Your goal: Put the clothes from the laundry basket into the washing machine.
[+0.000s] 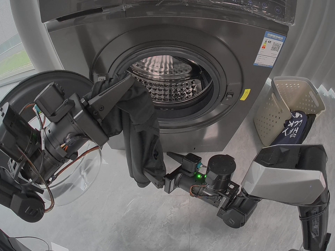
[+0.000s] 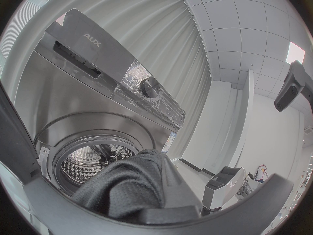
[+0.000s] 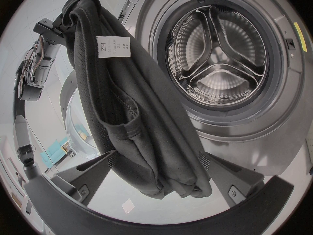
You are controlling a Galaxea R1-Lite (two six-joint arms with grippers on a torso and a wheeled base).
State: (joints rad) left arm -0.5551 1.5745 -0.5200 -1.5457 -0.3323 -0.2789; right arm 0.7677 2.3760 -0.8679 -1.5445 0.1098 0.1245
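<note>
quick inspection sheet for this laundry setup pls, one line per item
surface: grey tiled floor
job's things: black garment hangs before the open washing machine; laundry basket holds a dark blue garment
clutter: small white patch on floor
end effectors: left end effector shut on the black garment's top; right end effector open around its lower end
cables: exposed wires on the left arm
surroundings: grey curtain behind, window at left

Left gripper (image 1: 120, 88), fingers clamped on a black garment (image 1: 139, 122), before the open washing machine (image 1: 216, 28). Right gripper (image 1: 157, 164), fingers spread about the garment's lower end. Laundry basket (image 1: 268, 112), right, holds dark-blue clothing (image 1: 295, 126).
</note>
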